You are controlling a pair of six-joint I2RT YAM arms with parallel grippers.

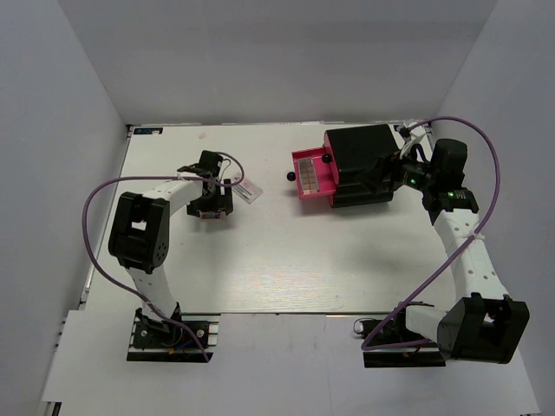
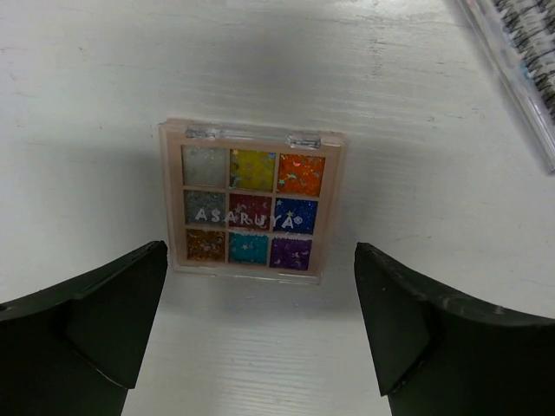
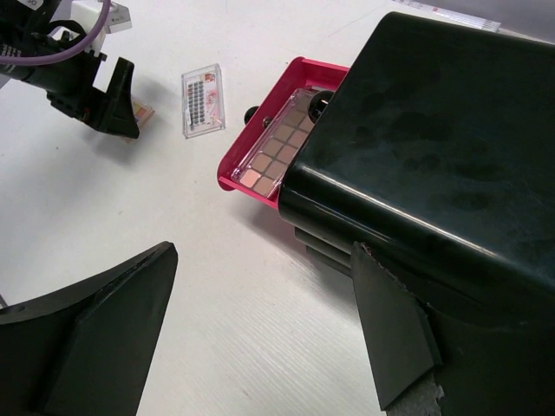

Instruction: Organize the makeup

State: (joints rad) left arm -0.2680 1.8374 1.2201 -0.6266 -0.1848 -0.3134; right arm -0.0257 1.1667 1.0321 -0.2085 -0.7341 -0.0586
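A small square eyeshadow palette (image 2: 251,201) with nine glitter pans lies flat on the white table. My left gripper (image 2: 260,334) is open and empty just above and short of it, one finger to each side; it also shows in the top view (image 1: 211,210). A clear lash case (image 2: 520,61) lies beside it (image 1: 248,192). A brown palette (image 3: 273,154) lies in the open pink drawer (image 1: 314,184) of the black box (image 1: 364,160). My right gripper (image 3: 260,334) is open and empty, high beside the box's front, its right finger (image 3: 390,321) close against the box.
The black box (image 3: 434,147) fills the right half of the right wrist view. Its drawer knob (image 1: 290,177) sticks out to the left. Grey walls close in the table on three sides. Purple cables loop off both arms.
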